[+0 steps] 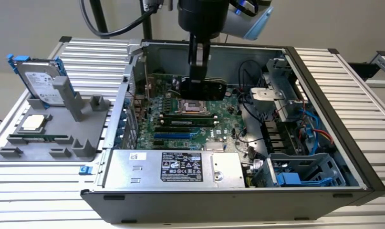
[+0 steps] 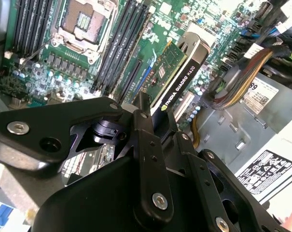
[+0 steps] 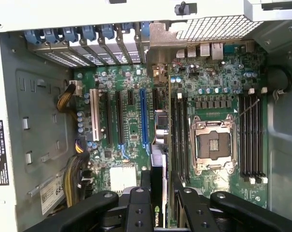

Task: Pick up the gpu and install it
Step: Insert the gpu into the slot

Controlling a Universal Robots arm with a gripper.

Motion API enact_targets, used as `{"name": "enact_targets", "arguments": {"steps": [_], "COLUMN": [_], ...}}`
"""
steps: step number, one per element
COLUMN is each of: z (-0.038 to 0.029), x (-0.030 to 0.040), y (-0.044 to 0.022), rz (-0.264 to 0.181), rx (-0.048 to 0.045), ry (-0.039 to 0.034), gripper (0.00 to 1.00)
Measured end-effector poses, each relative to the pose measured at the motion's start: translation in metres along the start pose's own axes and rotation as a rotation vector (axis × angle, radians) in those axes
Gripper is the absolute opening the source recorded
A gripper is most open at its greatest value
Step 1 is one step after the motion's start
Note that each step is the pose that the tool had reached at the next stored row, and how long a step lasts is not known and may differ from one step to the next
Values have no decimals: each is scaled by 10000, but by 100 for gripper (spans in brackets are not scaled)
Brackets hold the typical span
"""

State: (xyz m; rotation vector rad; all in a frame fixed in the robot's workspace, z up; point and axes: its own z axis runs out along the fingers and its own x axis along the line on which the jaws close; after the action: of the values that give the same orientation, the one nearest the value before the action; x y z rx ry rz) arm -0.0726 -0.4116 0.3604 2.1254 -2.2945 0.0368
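Gripper, lowered into the open computer case, its fingers closed on the upper edge of the gpu. The card hangs edge-down over the motherboard, between the long blue slot and the memory slots beside the bare processor socket; its silver bracket sits near the case's rear slot covers. Whether the card's edge already touches a slot is hard to tell. Outside the case, at the exterior view's left, a hard drive stands in a grey holder.
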Motion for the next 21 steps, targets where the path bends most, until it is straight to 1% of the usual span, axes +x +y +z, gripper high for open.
{"name": "enact_targets", "arguments": {"steps": [10, 21], "z": [56, 90], "x": [-8, -14], "y": [1, 2], "rz": [-1, -1], "rx": [2, 3], "ry": [31, 32], "gripper": [0, 0]}}
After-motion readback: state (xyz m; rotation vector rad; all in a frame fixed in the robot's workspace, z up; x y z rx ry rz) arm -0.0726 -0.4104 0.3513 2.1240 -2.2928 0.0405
